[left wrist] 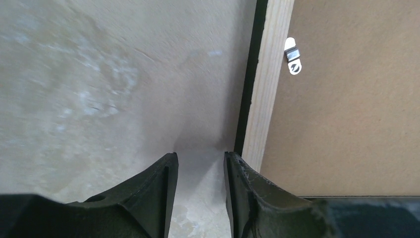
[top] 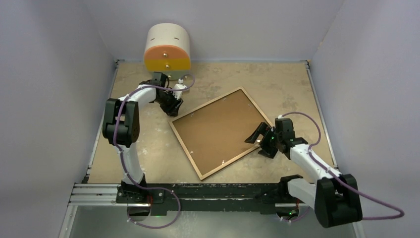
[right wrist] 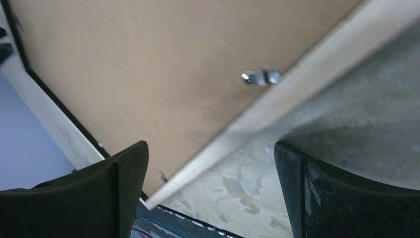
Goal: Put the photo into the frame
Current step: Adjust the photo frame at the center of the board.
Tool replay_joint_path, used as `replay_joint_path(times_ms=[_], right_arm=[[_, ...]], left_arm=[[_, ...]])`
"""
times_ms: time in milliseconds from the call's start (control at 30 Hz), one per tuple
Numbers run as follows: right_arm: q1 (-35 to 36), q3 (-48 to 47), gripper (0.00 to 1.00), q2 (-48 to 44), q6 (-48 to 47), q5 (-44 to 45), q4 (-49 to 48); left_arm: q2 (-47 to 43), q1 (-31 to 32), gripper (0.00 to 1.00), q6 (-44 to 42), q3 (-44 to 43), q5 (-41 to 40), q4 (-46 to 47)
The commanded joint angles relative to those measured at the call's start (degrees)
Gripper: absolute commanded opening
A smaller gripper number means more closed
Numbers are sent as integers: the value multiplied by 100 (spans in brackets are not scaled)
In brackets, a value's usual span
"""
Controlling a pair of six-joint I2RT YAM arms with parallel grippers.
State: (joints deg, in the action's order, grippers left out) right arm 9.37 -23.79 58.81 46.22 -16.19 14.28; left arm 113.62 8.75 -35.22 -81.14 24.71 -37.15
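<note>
Frame (left wrist: 267, 74): one, back up; left jaws: narrowly apart, empty; right jaws: wide apart, empty

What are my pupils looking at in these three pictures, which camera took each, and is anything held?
It is a robot with two arms bolted at the near edge of a table. One picture looks down from above; the other two come from wrist cameras. The frame lies back up on it, brown backing board showing. The left fingers stand slightly apart beside its wooden edge, gripping nothing. The right fingers gape wide over another edge, also empty. An orange-and-cream object sits at the far side.
</note>
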Motion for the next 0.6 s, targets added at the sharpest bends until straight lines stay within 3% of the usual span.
replay_joint_path(times_ms=[0, 367, 567], right_arm=[[4, -321, 99, 658, 64, -297, -817], [-12, -1660, 99, 1867, -387, 215, -946], [-14, -2105, 99, 2291, -485, 359, -878]], left_arm=[[-265, 21, 41, -265, 523, 446, -235], [-1381, 143, 40, -1887, 2038, 1231, -1538], [-1790, 272, 42, -2884, 2414, 1866, -2546]])
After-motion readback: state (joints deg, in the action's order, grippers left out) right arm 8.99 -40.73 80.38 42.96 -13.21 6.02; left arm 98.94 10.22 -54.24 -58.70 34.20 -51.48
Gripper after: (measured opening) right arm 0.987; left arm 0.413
